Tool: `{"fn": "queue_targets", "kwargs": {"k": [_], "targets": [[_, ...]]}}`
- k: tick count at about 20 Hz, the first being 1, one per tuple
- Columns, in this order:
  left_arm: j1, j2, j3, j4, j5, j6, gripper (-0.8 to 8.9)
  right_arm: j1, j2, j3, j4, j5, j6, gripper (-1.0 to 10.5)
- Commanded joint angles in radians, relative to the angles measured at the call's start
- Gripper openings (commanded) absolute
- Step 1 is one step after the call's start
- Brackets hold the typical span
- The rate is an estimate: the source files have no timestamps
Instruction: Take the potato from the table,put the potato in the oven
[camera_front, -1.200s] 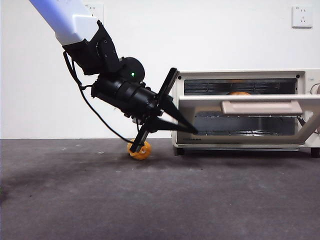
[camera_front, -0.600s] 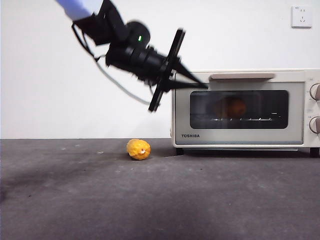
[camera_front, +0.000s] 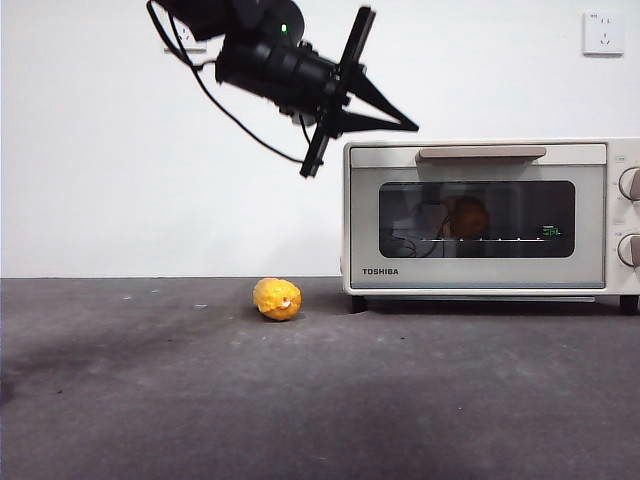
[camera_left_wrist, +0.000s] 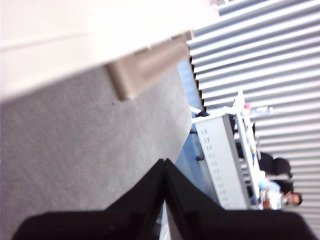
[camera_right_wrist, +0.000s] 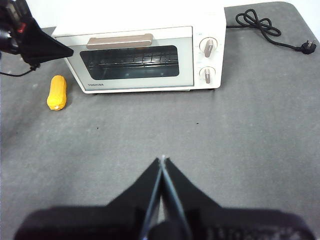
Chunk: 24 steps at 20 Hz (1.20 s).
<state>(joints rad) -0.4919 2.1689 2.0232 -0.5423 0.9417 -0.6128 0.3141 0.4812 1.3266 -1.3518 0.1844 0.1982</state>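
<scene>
The potato lies on the wire rack inside the oven, dimly seen through the dark glass of the closed door. My left gripper hangs in the air just above the oven's top left corner, shut and empty, clear of the door handle. In the left wrist view its jaws meet at a point with the handle beyond them. The right wrist view shows the oven closed and the left gripper at its corner. My right gripper is shut over the table.
A small bumpy yellow-orange cob-like item lies on the table left of the oven, also in the right wrist view. The oven's power cord trails at the back right. A wall socket sits high on the right.
The oven door went from half open to fully shut. My left gripper rose from beside the door to above the oven's top left corner. The yellow item stayed put.
</scene>
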Motion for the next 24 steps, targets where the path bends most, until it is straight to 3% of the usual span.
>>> {"fn": "queue_targets", "kwargs": {"k": [1,7,14,19,24], "targets": [[-0.021,-0.07,0.014,-0.036,0.008,0.134,-0.08,0.001,-0.002,0.0,0.01,0.003,0.008,0.0],[-0.052,-0.235,0.014,-0.203,-0.032,0.382,-0.08,0.001,0.0,0.0,-0.023,0.002,0.013,0.0],[-0.097,-0.449,0.014,-0.465,-0.263,0.657,-0.05,0.001,0.0,0.0,-0.023,0.002,0.012,0.0],[-0.125,-0.581,0.014,-0.58,-0.316,0.722,-0.05,0.001,0.0,0.0,-0.023,0.003,0.011,0.0],[-0.134,-0.698,0.014,-0.595,-0.394,0.702,-0.05,0.001,0.0,0.0,-0.023,0.003,0.011,0.0]]}}
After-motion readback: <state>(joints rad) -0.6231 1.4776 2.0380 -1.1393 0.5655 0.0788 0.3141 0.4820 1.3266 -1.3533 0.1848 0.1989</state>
